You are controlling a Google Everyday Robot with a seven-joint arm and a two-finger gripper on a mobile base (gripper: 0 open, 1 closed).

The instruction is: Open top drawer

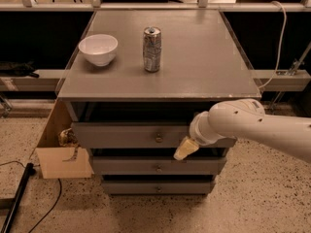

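Note:
The top drawer [126, 135] is the uppermost of three grey drawer fronts under the grey table, with a small round knob [159, 138] at its centre. Its front stands out a little past the table's edge, with a dark gap above it. My gripper [183, 149], cream-tipped on a white arm coming from the right, sits just right of and slightly below the knob, against the drawer's lower edge. It holds nothing that I can see.
On the tabletop [204, 67] stand a white bowl [98, 48] at left and a silver can [152, 49] near the middle. An open cardboard box [58, 154] leans against the cabinet's left side. A black cable [19, 198] lies on the speckled floor.

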